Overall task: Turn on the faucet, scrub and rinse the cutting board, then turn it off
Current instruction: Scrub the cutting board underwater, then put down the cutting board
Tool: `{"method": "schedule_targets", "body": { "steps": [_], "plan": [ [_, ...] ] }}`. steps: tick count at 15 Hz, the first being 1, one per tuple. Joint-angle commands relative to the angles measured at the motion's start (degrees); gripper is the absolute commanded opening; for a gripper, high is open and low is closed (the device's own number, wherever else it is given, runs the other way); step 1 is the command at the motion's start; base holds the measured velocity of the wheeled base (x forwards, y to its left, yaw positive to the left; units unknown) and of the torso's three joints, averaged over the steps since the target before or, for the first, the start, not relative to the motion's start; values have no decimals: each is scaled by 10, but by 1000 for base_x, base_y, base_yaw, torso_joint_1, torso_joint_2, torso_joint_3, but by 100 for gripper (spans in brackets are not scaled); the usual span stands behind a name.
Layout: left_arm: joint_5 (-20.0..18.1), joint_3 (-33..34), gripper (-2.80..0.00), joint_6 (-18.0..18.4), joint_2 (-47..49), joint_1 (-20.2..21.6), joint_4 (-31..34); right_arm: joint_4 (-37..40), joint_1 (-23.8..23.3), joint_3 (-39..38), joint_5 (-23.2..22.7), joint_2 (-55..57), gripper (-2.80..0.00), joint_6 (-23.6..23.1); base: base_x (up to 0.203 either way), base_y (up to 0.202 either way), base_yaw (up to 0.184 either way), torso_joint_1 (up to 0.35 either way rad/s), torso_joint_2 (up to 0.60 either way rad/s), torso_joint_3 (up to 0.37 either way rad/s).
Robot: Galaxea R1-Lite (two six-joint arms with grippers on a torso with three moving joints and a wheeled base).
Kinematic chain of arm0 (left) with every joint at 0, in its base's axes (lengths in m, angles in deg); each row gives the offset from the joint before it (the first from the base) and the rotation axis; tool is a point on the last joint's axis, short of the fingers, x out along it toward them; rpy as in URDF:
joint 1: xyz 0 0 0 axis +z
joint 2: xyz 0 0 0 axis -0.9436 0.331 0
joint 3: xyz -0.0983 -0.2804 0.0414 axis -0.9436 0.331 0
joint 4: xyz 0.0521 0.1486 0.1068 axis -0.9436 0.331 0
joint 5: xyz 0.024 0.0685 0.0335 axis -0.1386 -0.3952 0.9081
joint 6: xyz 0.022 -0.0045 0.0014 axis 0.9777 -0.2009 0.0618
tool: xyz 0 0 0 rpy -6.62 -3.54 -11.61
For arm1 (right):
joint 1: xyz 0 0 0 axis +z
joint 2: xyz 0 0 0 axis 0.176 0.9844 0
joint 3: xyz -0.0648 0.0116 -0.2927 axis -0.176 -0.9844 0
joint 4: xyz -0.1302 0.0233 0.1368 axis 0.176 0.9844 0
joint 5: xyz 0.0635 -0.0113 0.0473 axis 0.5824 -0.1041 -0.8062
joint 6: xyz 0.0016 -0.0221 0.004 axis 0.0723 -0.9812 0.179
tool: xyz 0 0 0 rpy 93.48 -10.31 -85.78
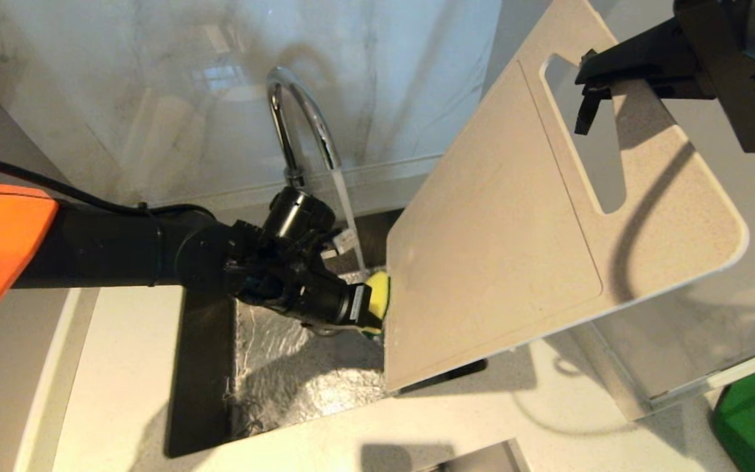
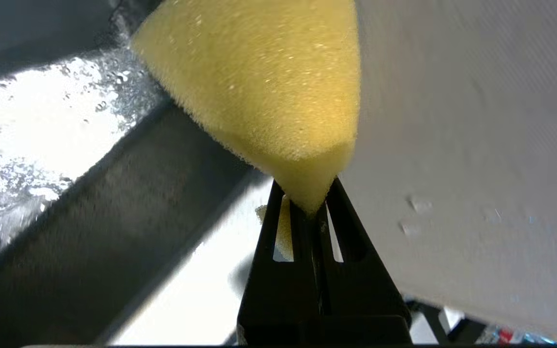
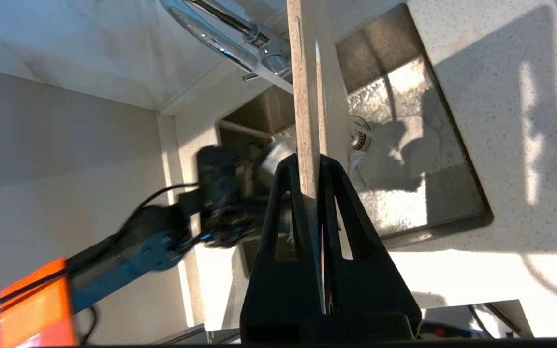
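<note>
Scrubbing is underway: the left gripper (image 1: 358, 308), clamped on a yellow foam sponge (image 1: 377, 298), is pressing it against the large beige plastic cutting board (image 1: 502, 262) at nine o'clock. The right gripper (image 1: 590, 98) is pinching its slotted end, tilted over the steel sink (image 1: 299, 373). Beyond, the chrome gooseneck faucet (image 1: 299, 124) is running; next probably comes rinsing.

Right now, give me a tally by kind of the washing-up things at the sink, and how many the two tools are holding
Cutting board: 1, clamped edge-on in the right tool
Sponge: 1, pinched in the left tool, against the board's lower corner
Faucet: 1, water running
Sink: 1
Total: 4 things, 2 held
</note>
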Motion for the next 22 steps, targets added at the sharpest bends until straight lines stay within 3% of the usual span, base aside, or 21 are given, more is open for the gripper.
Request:
{"method": "schedule_targets", "body": {
  "steps": [1,5,9,11,13,14,17,20,22],
  "plan": [
    [-1,52,-280,-2,-90,-2,4,4,0,-3,1,6,-280,2,0,0,0,0,0,0],
    [7,135,-280,-3,-240,-8,6,4,-1,-10,2,14,-280,3,0,0,0,0,0,0],
    [71,156,-280,-2,-320,-13,7,3,-1,-18,3,17,-280,3,0,0,0,0,0,0],
    [134,149,-280,-1,-339,-14,15,2,-1,-18,3,18,-280,3,0,0,0,0,0,0],
    [255,132,-280,17,-350,-15,48,1,-1,-18,3,20,-280,3,0,0,0,0,0,0],
    [296,130,-280,26,-362,-16,58,1,-1,-17,3,20,-280,2,0,0,0,0,0,0],
    [314,129,-280,32,-403,-11,87,1,-1,-15,3,21,-280,2,0,0,0,0,0,0],
    [394,151,-280,58,-420,3,101,1,-1,-15,3,21,-280,2,0,0,0,0,0,0],
    [409,161,-280,73,-436,29,99,0,-1,-15,3,22,-280,2,0,0,0,0,0,0]
  ]
}}
